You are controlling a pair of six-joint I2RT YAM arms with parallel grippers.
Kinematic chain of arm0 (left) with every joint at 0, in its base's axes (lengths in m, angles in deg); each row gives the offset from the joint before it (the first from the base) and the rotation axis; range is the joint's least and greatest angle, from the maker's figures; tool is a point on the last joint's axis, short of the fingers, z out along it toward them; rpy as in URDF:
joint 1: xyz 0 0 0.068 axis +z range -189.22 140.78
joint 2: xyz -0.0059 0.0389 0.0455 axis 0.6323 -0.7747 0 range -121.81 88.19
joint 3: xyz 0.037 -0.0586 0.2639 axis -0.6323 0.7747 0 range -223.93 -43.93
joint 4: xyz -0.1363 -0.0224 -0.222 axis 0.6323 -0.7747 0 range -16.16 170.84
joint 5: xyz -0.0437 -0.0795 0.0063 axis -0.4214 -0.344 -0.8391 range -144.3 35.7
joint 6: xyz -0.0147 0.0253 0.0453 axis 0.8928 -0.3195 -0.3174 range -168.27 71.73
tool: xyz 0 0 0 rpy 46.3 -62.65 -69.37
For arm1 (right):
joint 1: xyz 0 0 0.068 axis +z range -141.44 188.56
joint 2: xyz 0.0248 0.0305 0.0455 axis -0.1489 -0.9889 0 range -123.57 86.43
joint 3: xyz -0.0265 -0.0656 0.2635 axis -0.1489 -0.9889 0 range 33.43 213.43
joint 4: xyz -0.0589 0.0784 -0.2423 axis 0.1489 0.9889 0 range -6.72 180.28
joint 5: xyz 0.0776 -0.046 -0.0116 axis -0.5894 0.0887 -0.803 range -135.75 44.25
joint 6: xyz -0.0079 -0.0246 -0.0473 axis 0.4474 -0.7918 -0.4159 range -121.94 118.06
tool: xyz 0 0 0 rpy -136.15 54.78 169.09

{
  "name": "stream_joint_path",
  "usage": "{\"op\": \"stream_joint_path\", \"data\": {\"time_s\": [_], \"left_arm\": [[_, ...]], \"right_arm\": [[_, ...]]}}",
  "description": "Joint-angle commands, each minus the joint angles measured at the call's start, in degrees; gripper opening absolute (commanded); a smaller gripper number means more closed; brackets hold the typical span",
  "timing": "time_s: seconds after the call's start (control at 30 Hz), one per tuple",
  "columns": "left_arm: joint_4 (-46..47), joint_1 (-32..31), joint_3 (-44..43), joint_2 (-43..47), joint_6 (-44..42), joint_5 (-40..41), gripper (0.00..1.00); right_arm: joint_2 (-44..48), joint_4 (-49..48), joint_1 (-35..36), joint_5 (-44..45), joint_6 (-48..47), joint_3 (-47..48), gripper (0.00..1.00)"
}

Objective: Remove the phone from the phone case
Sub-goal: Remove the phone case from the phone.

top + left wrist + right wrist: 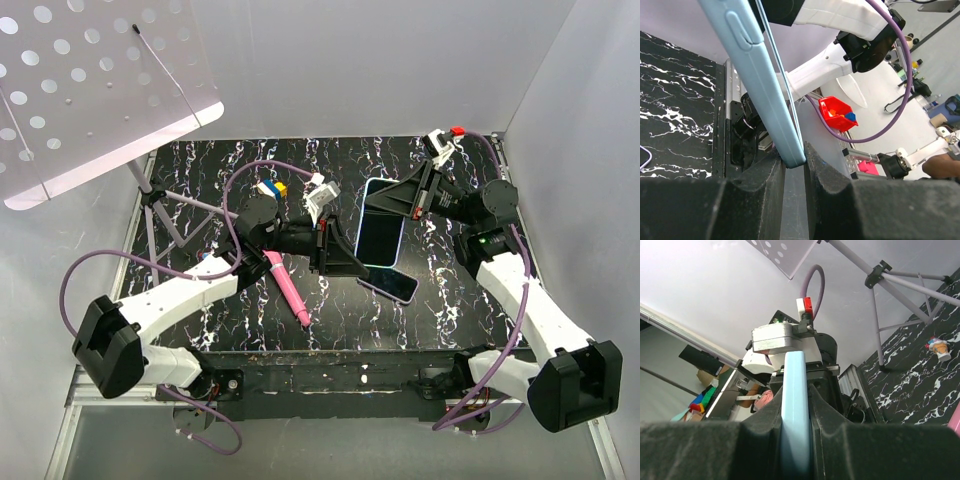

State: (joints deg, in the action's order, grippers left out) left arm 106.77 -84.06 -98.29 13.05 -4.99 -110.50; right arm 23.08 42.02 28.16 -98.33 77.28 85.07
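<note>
left fingers point(760, 185) and right fingers point(832, 415) each pinching opposite edges of blue phone case point(381, 225), off worktop point(460, 300). hold one end firm, peel case lip gently.

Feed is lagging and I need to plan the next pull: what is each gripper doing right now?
Left gripper: shut on the phone, at its corner.
Right gripper: shut on the phone's edge.

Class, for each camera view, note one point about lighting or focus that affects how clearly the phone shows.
Top external: even light, sharp, no strong glare on the phone screen. Left wrist: the left end effector looms dark and soft, the phone's edge is crisp. Right wrist: the right end effector is a blurred black foreground against a bright white wall.
</note>
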Motion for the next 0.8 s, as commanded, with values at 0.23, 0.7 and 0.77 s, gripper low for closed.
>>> {"op": "stream_joint_path", "data": {"time_s": [0.23, 0.7, 0.77], "left_arm": [[2.2, 7.7, 3.2, -11.3, -1.5, 11.3, 0.0], [1.6, 10.8, 4.0, -15.5, 1.3, 14.8, 0.0], [4.1, 10.9, 4.3, -16.6, 2.6, 14.1, 0.0]], "right_arm": [[2.2, -16.7, 4.0, -3.7, 25.6, 2.2, 0.01], [-1.7, -30.4, 4.0, -2.3, 38.6, 0.1, 0.01], [-1.5, -29.5, 4.0, -2.3, 38.4, 0.0, 0.01]]}}
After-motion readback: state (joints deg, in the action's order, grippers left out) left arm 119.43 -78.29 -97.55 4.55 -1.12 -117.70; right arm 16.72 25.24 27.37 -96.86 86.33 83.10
